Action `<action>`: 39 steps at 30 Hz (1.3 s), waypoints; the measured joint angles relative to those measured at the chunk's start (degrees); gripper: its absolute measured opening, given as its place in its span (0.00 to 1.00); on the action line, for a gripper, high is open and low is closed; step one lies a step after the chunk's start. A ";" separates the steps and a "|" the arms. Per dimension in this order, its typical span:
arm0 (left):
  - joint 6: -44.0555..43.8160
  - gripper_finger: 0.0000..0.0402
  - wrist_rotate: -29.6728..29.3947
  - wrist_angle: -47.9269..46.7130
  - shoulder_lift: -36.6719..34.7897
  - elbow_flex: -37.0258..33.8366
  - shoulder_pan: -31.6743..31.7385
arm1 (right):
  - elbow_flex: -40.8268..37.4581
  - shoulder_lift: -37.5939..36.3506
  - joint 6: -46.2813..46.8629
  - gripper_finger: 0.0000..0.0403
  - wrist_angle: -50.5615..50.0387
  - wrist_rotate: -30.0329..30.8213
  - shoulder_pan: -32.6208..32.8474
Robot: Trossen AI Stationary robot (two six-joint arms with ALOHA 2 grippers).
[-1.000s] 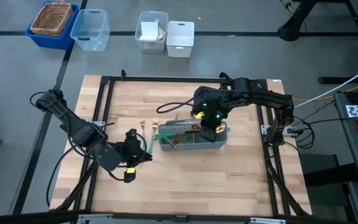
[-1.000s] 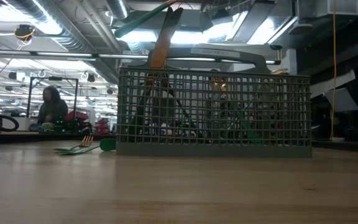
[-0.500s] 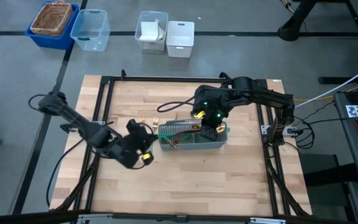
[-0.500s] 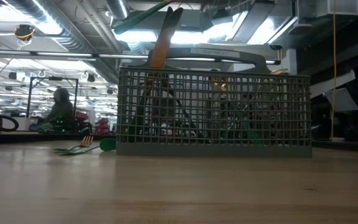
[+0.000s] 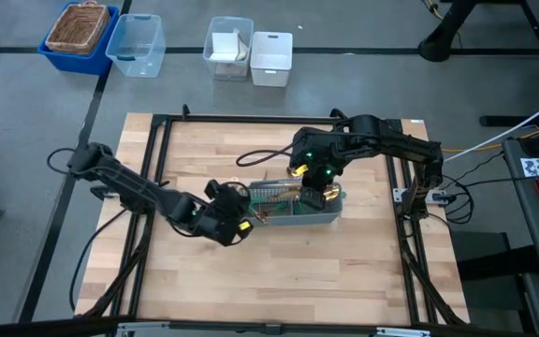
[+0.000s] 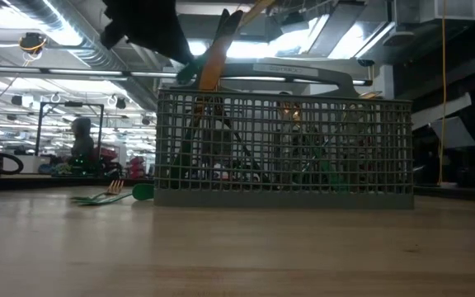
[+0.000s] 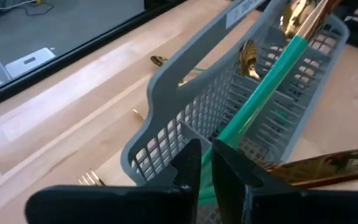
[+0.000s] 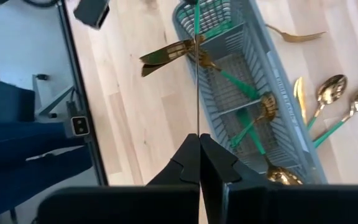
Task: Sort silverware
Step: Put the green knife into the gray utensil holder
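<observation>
Left gripper (image 7: 205, 163) over the left end of the grey mesh caddy (image 5: 293, 208), fingers clamped on a teal-handled utensil (image 7: 263, 92) slanting across the basket. Right gripper (image 8: 199, 155) above the caddy's right end, fingers together, holding the gold end of the same utensil. More silverware inside; spoons (image 8: 337, 106) and a fork (image 6: 97, 196) lying on the wooden table (image 5: 344, 271) beside it.

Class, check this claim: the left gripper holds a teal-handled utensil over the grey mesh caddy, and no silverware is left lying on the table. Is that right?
Not quite. The left gripper does hold the teal-handled utensil over the caddy, but silverware remains on the table: the right wrist view shows spoons lying beside the caddy.
</observation>
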 joint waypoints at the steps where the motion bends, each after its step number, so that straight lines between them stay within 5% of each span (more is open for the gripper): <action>1: 0.02 0.07 0.01 0.20 0.56 0.00 0.10 | 0.00 0.00 0.00 0.00 0.00 0.50 0.02; 20: 1.70 0.07 5.83 0.23 3.79 0.11 -3.92 | 0.00 7.03 1.49 0.02 0.95 3.45 0.04; 39: 0.31 0.07 5.77 -0.08 -3.96 0.17 -13.04 | 0.00 9.38 1.50 0.04 7.95 -0.53 0.00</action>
